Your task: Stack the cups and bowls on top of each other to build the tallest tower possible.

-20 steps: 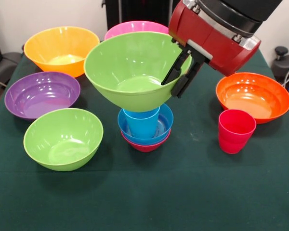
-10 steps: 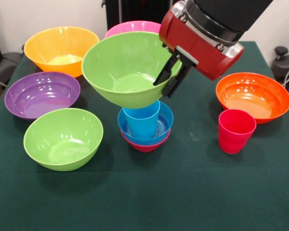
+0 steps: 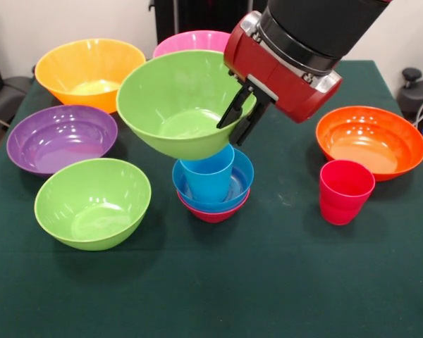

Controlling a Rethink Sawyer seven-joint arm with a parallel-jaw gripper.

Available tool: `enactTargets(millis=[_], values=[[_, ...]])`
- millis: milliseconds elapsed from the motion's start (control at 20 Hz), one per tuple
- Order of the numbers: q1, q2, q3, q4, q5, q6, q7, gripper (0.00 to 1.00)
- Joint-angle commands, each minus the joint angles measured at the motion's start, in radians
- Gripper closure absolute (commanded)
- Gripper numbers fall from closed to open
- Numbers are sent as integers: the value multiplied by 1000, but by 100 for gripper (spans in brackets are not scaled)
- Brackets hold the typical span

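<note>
Your pincer (image 3: 237,116) is clamped on the rim of a large, glossy lime-green plastic bowl (image 3: 176,105), one finger inside the wall and one outside. The bowl hangs tilted, clear of the worktop (image 3: 268,282), its base just over the light blue plastic tumbler (image 3: 207,177); contact between the two cannot be confirmed.

The tower (image 3: 213,184) stands at mid-worktop: that tumbler sits in a small blue plastic bowl (image 3: 241,182), which nests in a small red plastic bowl (image 3: 213,214).

Handling assessment: judge these pieces light, stiff and slick. A rim pinch on one side lets a wide bowl swing and tip, so expect it to pivot in the grip. The smooth walls offer little friction; the rim is the only practical hold on the bowls.

The tumbler mouth is a narrow seat for so broad a base. You risk the bowl sliding off or toppling the stack unless it is levelled and centred before release.

Unused pieces: a second lime-green bowl (image 3: 92,203), a purple bowl (image 3: 61,138), a yellow-orange bowl (image 3: 89,73), a pink bowl (image 3: 197,41), an orange bowl (image 3: 370,141) and a red-pink plastic tumbler (image 3: 345,191), just in front of the orange bowl.
</note>
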Motion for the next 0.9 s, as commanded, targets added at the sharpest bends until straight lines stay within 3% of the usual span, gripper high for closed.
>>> enactTargets(millis=[50,900], values=[[20,-7,94,94,-81,-57,-119,100],[34,6,88,82,-68,-55,-75,100]])
